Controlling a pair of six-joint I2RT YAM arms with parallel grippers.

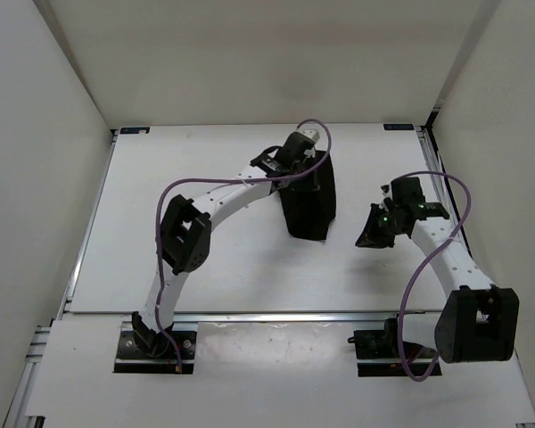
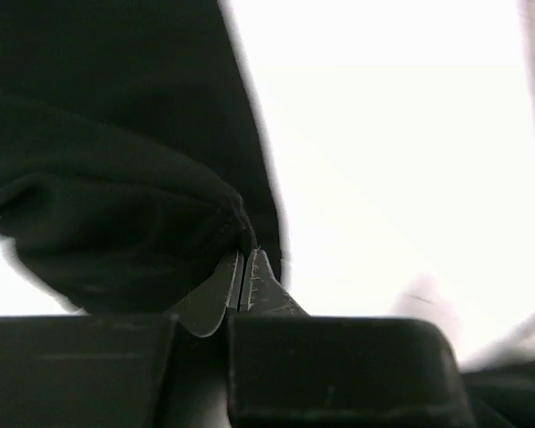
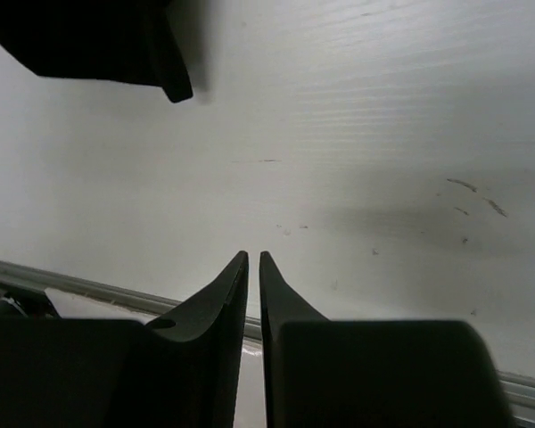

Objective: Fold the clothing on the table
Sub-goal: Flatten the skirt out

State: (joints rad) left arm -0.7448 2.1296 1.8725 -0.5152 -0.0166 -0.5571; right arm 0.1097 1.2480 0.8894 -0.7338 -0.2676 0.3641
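black clothing [image 1: 308, 207] mid table [image 1: 205, 152], L gripper [image 2: 247, 260] at its 12 o'clock edge, pinched shut on fabric, R gripper [image 3: 253, 259] off cloth's 3 o'clock, apart, nearly closed, empty

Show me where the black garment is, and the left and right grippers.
black garment [image 1: 308, 209]: top view, middle of the fabric.
left gripper [image 2: 247, 256]: left wrist view, between its fingertips.
right gripper [image 3: 253, 257]: right wrist view, between its fingertips.
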